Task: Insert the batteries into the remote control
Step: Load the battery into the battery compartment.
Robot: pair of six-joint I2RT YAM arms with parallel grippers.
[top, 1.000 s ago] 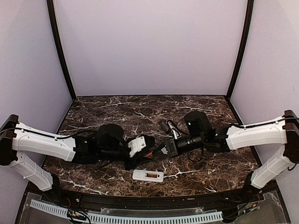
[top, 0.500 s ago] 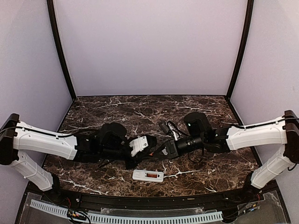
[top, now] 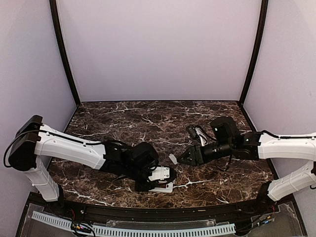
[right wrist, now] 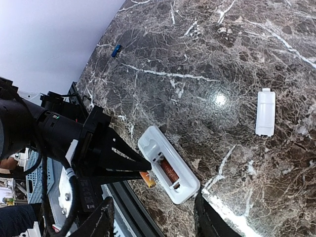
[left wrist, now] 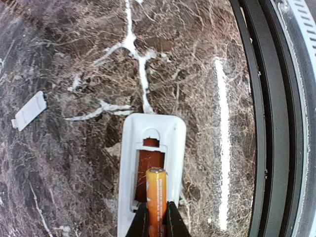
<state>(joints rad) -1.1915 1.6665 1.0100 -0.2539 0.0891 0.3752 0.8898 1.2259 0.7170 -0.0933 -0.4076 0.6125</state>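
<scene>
The remote control (left wrist: 129, 163) lies back-up near the table's front edge, its battery recess uncovered. No battery lies inside the recess. My left gripper (left wrist: 156, 212) is shut on an orange battery (left wrist: 156, 192) and holds it just above the recess's near end. In the right wrist view the remote control (right wrist: 183, 186) shows with that held battery (right wrist: 148, 178) at its side. A small blue battery (right wrist: 116, 50) lies far off by the wall. My right gripper (right wrist: 155, 222) stands open and empty, off to the right of the remote control (top: 168, 188).
The loose white cover piece (top: 173, 158) lies on the marble between the two grippers, also seen as cover piece (left wrist: 29, 110) and cover piece (right wrist: 265, 112). The table's black front rim (left wrist: 269, 123) runs close beside the remote.
The grippers met mid-table; my left shut on the orange battery and my right opened and drew back to the right. My left arm carried the battery down over the remote.
</scene>
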